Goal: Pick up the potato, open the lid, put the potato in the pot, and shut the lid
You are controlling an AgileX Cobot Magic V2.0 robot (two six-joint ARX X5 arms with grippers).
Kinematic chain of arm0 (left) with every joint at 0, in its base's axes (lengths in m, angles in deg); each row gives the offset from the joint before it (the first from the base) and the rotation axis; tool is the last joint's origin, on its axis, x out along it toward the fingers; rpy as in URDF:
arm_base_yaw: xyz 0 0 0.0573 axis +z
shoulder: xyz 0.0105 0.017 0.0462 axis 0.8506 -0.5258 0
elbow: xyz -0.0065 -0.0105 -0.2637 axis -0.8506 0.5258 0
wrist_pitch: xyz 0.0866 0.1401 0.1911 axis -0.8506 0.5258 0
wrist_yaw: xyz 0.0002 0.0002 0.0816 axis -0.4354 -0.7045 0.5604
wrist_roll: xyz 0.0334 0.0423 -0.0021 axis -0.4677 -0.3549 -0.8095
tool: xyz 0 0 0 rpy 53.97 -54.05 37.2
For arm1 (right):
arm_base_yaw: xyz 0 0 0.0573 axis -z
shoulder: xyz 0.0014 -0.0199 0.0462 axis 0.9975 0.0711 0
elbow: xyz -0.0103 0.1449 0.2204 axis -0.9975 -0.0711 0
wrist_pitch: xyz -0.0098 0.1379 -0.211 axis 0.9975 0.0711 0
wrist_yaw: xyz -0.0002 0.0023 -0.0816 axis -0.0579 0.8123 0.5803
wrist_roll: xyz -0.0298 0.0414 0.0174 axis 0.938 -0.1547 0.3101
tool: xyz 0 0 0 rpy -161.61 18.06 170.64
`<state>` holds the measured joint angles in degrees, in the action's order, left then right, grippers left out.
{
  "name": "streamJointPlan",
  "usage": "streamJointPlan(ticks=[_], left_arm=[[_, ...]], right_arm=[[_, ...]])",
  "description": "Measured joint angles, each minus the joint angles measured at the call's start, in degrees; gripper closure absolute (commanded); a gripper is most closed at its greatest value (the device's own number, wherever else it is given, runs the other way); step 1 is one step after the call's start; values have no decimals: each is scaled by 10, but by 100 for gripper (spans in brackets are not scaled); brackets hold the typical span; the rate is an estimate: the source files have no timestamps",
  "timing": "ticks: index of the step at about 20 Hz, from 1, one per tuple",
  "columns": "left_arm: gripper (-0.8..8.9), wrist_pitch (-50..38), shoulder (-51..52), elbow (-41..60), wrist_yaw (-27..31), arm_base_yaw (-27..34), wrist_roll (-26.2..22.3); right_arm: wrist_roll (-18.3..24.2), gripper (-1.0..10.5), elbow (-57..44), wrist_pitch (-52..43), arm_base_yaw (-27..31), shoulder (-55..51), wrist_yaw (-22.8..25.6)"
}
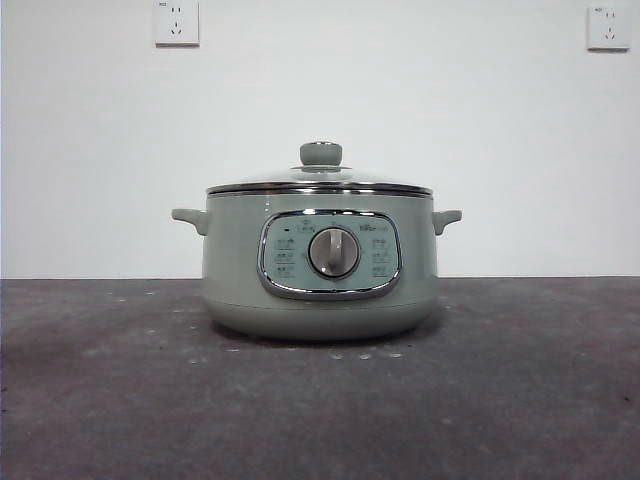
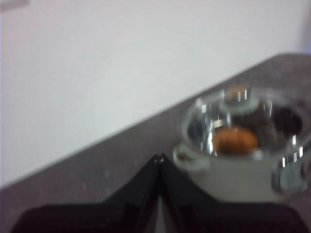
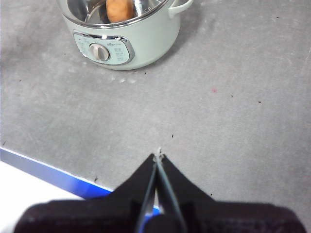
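Left wrist view: orange-brown potato (image 2: 235, 140) inside lidded pot (image 2: 233, 177).

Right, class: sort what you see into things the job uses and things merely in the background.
Job:
- pot
- lid, closed on the pot
- potato, inside the pot

Background:
- wall sockets
- grey table

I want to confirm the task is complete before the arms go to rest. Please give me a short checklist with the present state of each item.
1. Potato inside the pot: ok.
2. Lid on the pot, sitting level: ok.
3. Left gripper shut, holding nothing, away from the pot: ok.
4. Right gripper shut, holding nothing, far back from the pot: ok.
5. Dial setting: cannot tell.
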<state>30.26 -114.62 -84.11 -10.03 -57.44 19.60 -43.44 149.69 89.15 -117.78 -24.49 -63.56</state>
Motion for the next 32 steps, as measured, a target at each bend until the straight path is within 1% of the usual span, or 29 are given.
streamJointPlan(ticks=[2, 5, 8, 12, 13, 15, 20, 32], left_arm=[[817, -22, 54, 87, 12, 8, 5], [817, -27, 125, 180, 43, 10, 19], [817, -27, 186, 244, 67, 10, 36], [817, -28, 242, 311, 71, 11, 63], [817, -2, 254, 312, 72, 11, 68], [817, -5, 269, 312, 72, 11, 76], [817, -7, 269, 312, 70, 11, 87], [817, -9, 246, 312, 71, 11, 87]], right_arm=[[0, 946, 0, 0, 0, 0, 0], [0, 946, 0, 0, 0, 0, 0], [0, 946, 0, 0, 0, 0, 0], [0, 946, 0, 0, 0, 0, 0], [0, 946, 0, 0, 0, 0, 0], [0, 946, 0, 0, 0, 0, 0], [0, 946, 0, 0, 0, 0, 5], [0, 946, 0, 0, 0, 0, 7]])
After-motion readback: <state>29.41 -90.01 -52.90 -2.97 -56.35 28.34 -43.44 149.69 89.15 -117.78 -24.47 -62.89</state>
